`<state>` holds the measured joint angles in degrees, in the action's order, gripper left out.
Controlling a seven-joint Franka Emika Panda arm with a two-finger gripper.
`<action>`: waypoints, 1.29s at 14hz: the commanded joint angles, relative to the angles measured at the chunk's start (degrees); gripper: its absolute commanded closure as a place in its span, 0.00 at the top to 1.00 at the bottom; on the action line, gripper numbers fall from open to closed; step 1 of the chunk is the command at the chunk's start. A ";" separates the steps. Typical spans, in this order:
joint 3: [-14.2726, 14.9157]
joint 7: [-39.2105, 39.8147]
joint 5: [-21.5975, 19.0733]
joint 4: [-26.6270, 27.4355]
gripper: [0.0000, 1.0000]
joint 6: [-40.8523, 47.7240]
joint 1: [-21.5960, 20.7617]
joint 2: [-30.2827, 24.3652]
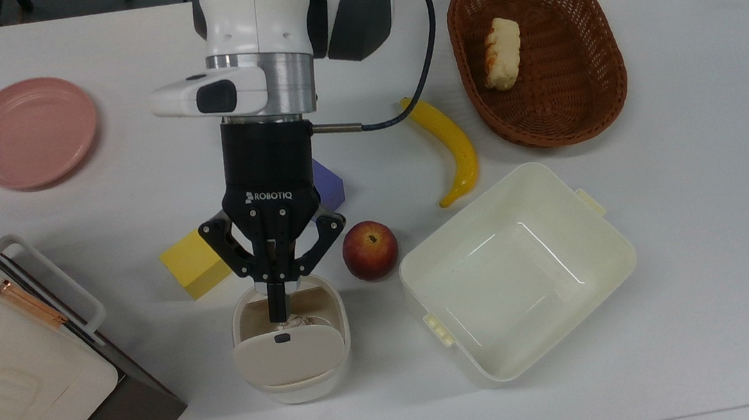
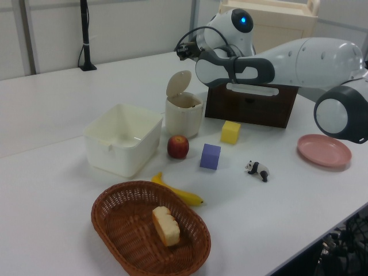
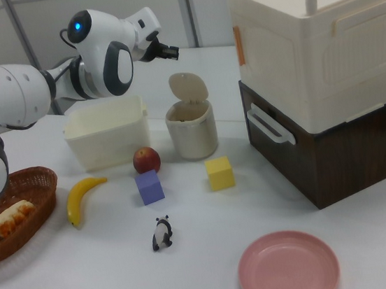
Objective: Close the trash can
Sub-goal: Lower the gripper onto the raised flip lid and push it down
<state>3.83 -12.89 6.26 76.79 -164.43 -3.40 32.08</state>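
1. Top view: the white worktop (image 1: 698, 238) carries one trash can (image 1: 291, 344), one apple (image 1: 370, 250), one banana (image 1: 451, 146), one yellow cube (image 1: 194, 266), one purple cube (image 1: 329, 185) partly under the arm, one pink plate (image 1: 31, 133), one wicker basket (image 1: 539, 53) with one piece of bread (image 1: 503, 54) in it, one cream tub (image 1: 517, 271) and one big white box (image 1: 10, 387) with a handle. The trash can sits near the top view's lower edge, between the white box and the tub, just beside the apple. It is cream-white and rounded-square; its lid (image 1: 290, 356) is raised and carries a small black button, and crumpled paper shows inside. The gripper (image 1: 278, 310) is tilted, pointing more sideways than down, high above the worktop, its black fingers pressed together and holding nothing.

2. Left view: the trash can (image 2: 184, 115) stands upright, long axis vertical, with its lid (image 2: 178, 83) tipped up on the left view's left side. One apple (image 2: 178, 146) lies just in front of it, the tub (image 2: 123, 138) to the left view's left. One small panda figure (image 2: 258, 169) stands near the purple cube (image 2: 210, 156).

3. Right view: the trash can (image 3: 191, 129) stands upright beside the tub (image 3: 105, 132), lid (image 3: 187, 86) open, hinge at the far side. The gripper (image 3: 173, 49) hangs above it and apart from it.
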 commanded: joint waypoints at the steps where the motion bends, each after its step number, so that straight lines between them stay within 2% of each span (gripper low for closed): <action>1: 1.27 -0.03 1.30 -1.64 0.05 -3.35 -0.90 2.20; 6: 2.41 0.59 1.30 -1.46 0.05 -3.44 -1.43 2.55; 18: 2.59 2.52 1.30 -1.02 0.05 -3.44 -1.17 5.19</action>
<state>5.19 -11.23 6.61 76.35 -167.15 -3.86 36.86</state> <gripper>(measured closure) 0.956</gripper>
